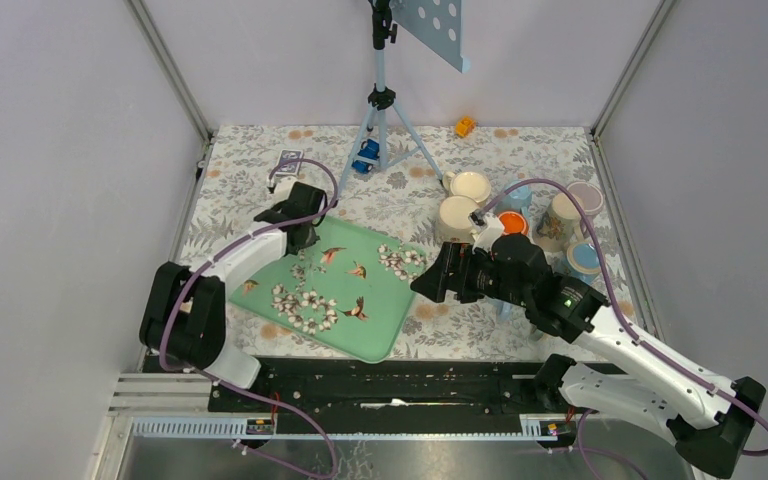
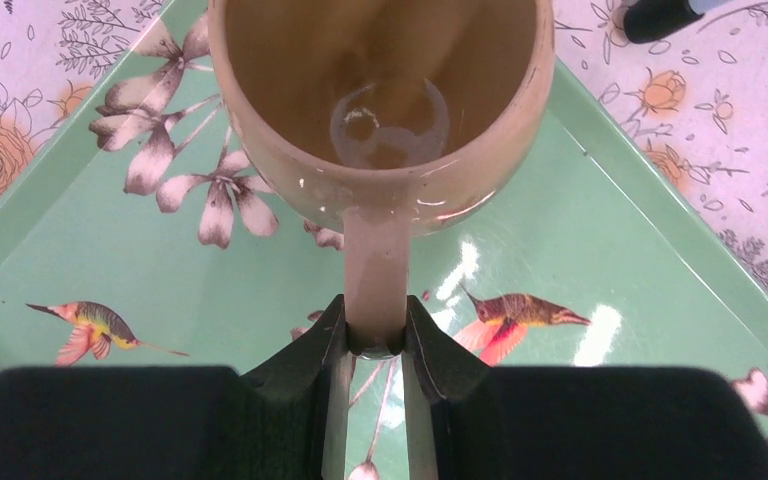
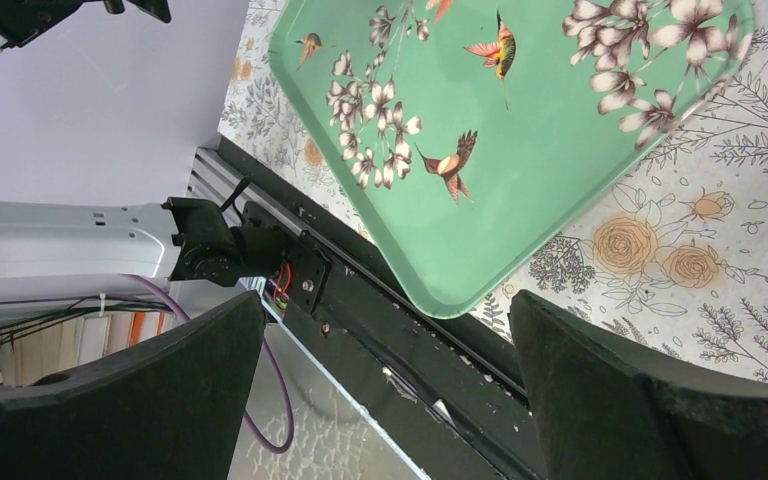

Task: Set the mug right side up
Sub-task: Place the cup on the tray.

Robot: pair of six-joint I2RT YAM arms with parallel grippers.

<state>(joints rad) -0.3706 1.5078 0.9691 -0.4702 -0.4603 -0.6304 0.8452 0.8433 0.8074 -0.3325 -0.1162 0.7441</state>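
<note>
the mug [image 2: 380, 110] fills the upper middle of the left wrist view, its mouth turned toward that camera so the glazed inside and the round base can be seen. its handle [image 2: 375, 275] runs straight down the frame into the left fingers [image 2: 305, 355], which are pinched narrow on it, one on each side. it looks like glazed ceramic: stiff, fairly heavy for so thin a hold, slick and breakable. held by the handle alone, its weight hangs out beyond the fingers and it could swing or slip if tipped fast. the handle seems the right place to hold it, close to the body, as a wall grip would be wide and slippery. below it lies the green tray [image 2: 610, 260] with birds and blossoms. i cannot tell whether the mug's base touches the tray or hangs just above it. from above, the mug is hidden under the left wrist, near the tray's upper left corner. the flowered desk [image 2: 720, 120] shows at the upper corners of the left wrist view. the right fingers [image 3: 160, 400] stand wide with nothing between them, over the tray's right edge and well apart from the mug. other cups [image 1: 457, 217] sit in a cluster on the desk at right of centre in the top view. i judge the turn is nearly done, with setting down and letting go left.
</note>
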